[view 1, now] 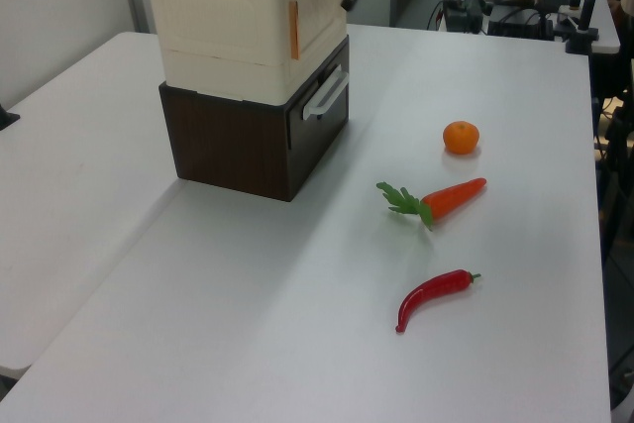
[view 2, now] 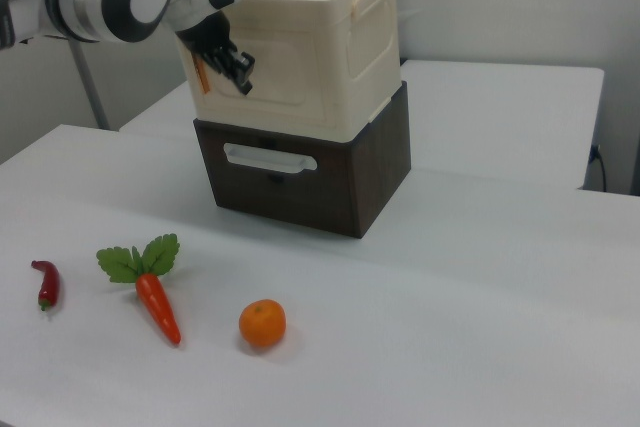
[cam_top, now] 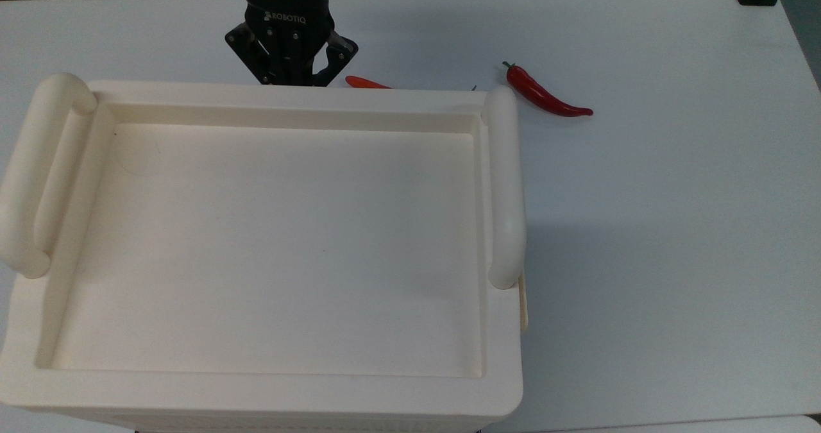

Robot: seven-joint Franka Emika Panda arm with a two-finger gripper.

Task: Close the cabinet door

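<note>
The cabinet door is a flat cream panel with a recessed rounded-rectangle outline. It sits shut, flush with the front face of the cream cabinet, upright above the dark brown drawer unit. In the left view it faces the table's open side.

I'm working in what looks like a robotics lab: bare white tables pushed edge to edge, camera stands and cabled equipment beyond the far edge, plain pale walls behind.

Overhead close; two opposed oblique sides
</note>
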